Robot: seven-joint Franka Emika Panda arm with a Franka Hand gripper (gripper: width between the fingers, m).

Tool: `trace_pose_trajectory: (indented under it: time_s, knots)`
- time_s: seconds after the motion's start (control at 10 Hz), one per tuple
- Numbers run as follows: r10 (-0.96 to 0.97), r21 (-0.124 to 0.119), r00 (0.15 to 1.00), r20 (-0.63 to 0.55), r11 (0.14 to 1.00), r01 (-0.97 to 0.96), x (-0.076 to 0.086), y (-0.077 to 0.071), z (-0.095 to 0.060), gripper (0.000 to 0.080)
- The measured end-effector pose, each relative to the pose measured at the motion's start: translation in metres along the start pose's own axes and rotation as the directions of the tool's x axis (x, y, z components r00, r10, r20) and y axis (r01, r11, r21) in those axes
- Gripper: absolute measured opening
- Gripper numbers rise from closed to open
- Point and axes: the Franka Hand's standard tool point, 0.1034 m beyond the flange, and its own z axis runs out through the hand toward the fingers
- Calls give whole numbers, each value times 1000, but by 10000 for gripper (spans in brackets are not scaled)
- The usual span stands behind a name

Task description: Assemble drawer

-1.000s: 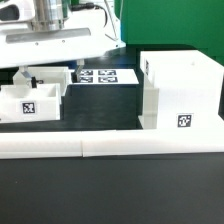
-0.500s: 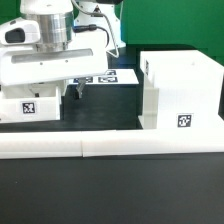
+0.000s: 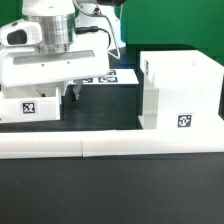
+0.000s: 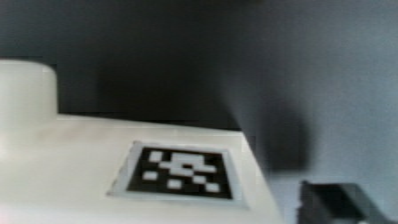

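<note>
The drawer's large white housing [image 3: 178, 92] stands at the exterior view's right, with a tag on its front. A white tray with a tag [image 3: 30, 106] sits at the left. My gripper [image 3: 52, 97] is low over this tray and covers only its back part. One dark finger [image 3: 72, 94] shows beside the tray's right end. In the wrist view the tray's tagged white face [image 4: 178, 172] fills the lower part, a rounded white part [image 4: 22, 90] stands at one side, and one dark finger [image 4: 347, 202] sits far to the edge, so the jaws stand open.
The marker board [image 3: 108, 77] lies behind, between the tray and the housing. The long white L-shaped bar [image 3: 110, 146] runs across the front of the table. Black table lies in front of it.
My hand has come down from above onto the left tray and now hides only its back part. The housing has not moved.
</note>
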Motion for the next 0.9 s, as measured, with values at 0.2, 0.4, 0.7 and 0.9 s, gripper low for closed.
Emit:
trace_pose_trajectory:
  time_s: [0.2, 0.4, 0.7, 0.9]
  knots:
    - [0, 0, 1000, 0, 1000, 0, 0, 0, 0, 209]
    - [-1, 0, 1000, 0, 1000, 1, 0, 0, 0, 41]
    - [-1, 0, 1000, 0, 1000, 1, 0, 0, 0, 41]
    - [3, -1, 1000, 0, 1000, -3, 1, -2, 0, 41]
